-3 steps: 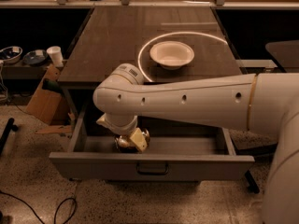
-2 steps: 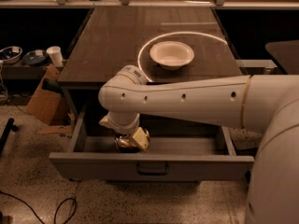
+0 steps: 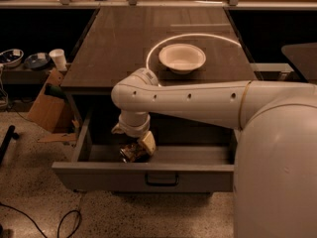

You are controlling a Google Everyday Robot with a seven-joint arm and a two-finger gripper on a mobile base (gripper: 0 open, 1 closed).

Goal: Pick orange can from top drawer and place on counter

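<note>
The top drawer of the grey cabinet is pulled open, its dark bail handle at the centre of the front panel. The orange can, small and shiny with a mottled orange-brown label, is inside the drawer left of centre. My gripper reaches down into the drawer from the white arm and is right at the can, partly covering its top. The counter is the dark glossy top above the drawer, with a bright ring-shaped reflection on it.
A white bowl stands on the counter inside the light ring. My white arm crosses over the counter's front edge. A cardboard box, a white cup and cables on the floor lie to the left.
The arm's elbow and wrist have shifted slightly to the right. The gripper stays down in the drawer at the can, which has turned and shifted slightly.
</note>
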